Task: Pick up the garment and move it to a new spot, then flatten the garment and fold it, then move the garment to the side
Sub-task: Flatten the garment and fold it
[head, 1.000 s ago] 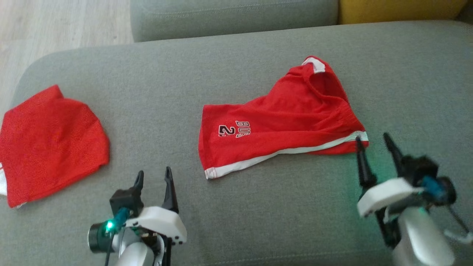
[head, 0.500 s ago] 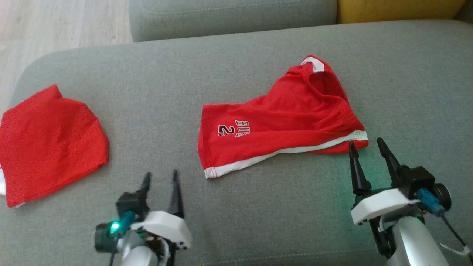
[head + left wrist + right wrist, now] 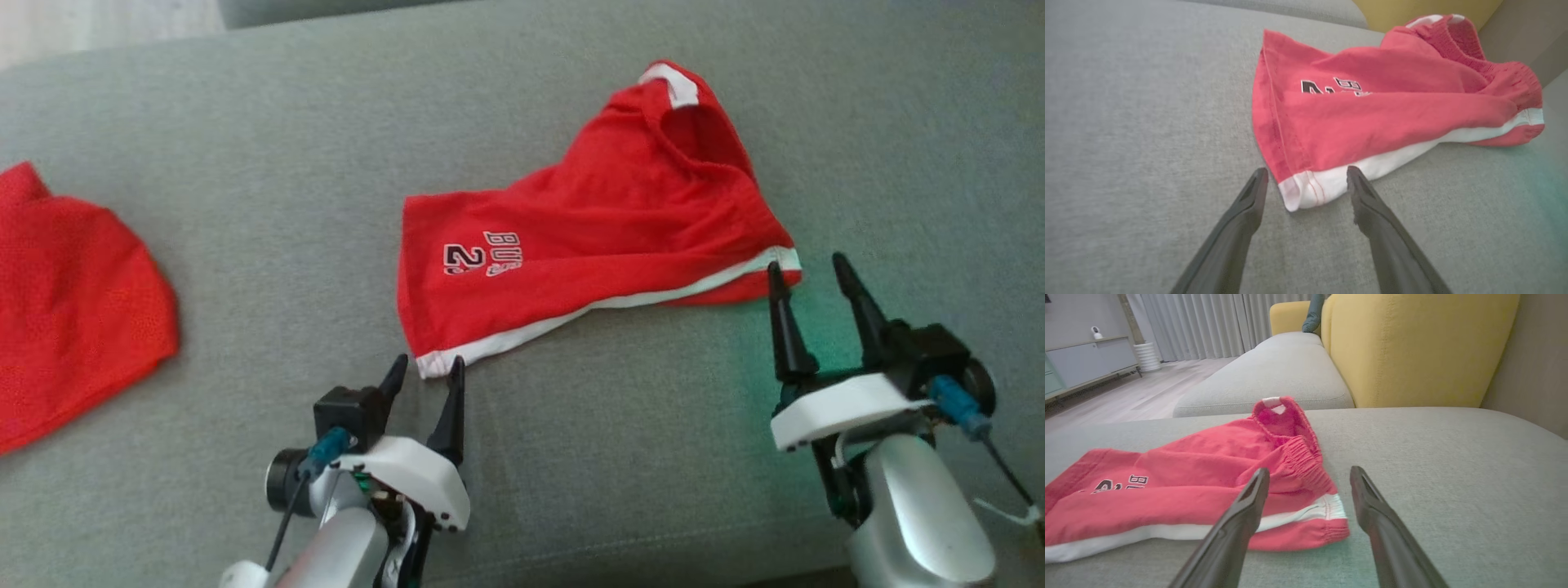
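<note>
Red garment [image 3: 588,237] on sofa [image 3: 245,163], left hand [image 3: 429,363] open, empty, astride its hem corner, right hand [image 3: 804,263] open, empty, beside waistband

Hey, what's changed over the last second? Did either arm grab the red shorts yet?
Not yet. The left gripper moved forward and to its right; its open jaws now straddle the shorts' white hem corner. The right gripper stays by the waistband end, jaws open. The shorts and the other red garment lie as before; their shift in the head view comes from the camera moving.
</note>
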You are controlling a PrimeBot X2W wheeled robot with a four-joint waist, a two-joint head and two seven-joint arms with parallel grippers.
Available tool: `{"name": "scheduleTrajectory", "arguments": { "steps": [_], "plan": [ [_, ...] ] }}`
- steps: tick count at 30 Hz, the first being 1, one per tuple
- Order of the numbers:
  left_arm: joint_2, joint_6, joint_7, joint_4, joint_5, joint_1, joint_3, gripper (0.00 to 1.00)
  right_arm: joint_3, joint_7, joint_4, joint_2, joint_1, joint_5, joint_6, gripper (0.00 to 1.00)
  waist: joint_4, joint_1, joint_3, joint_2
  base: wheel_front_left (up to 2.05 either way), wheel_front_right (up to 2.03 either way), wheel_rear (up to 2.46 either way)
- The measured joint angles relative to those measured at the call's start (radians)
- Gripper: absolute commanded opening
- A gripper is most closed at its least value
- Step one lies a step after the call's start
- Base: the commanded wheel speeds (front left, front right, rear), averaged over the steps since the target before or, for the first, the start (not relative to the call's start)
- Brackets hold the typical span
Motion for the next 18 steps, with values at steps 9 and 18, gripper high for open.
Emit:
{"name": "scheduleTrajectory", "arguments": {
  "steps": [9,18],
  "plan": [
    [0.0,0.001,0.0,0.018,-0.012,-0.013,-0.027,1.0,-0.019,0.0,-0.005,0.0,-0.007,0.014,0.0,1.0,-0.028,-0.0001,0.034,0.0,0.0,0.0,0.0],
    [0.0,0.026,0.0,0.02,-0.016,-0.014,-0.013,0.0,-0.003,0.0,0.003,0.0,-0.007,0.023,0.0,1.0,-0.024,-0.0001,0.031,0.0,0.0,0.0,0.0]
  ]
}}
